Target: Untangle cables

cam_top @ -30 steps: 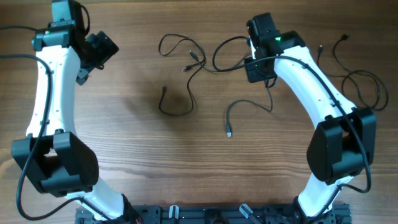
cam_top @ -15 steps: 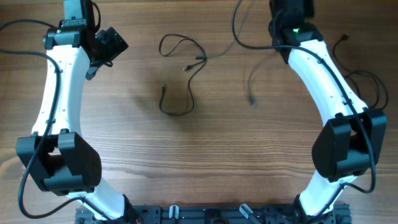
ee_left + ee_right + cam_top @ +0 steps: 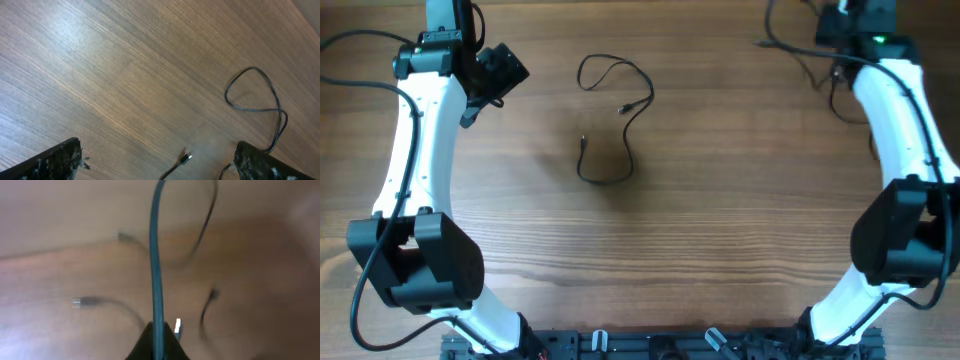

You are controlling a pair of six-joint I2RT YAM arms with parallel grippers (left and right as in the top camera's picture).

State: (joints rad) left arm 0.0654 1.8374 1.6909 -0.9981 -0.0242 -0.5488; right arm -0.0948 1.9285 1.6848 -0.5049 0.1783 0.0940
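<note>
1. My left fingers [image 3: 55,162] stand wide and empty over the worktop [image 3: 720,220].
2. My right fingers [image 3: 145,347] pinch a cable [image 3: 156,255], far right.
3. A second cable [image 3: 627,150] lies loose, centre-left.

Black cables [image 3: 604,182] on a brown, wood-grained tabletop [image 3: 720,230]; left arm [image 3: 415,130] and right arm [image 3: 905,110] white with black joints.

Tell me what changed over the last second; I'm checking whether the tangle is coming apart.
The right arm swung from mid-table to the far right corner, its fingers shut on one cable, dragging it clear of the centre. The left arm edged slightly toward the far side. Unchanged: the other cable lies where it was; the left fingers stay open, empty.
</note>
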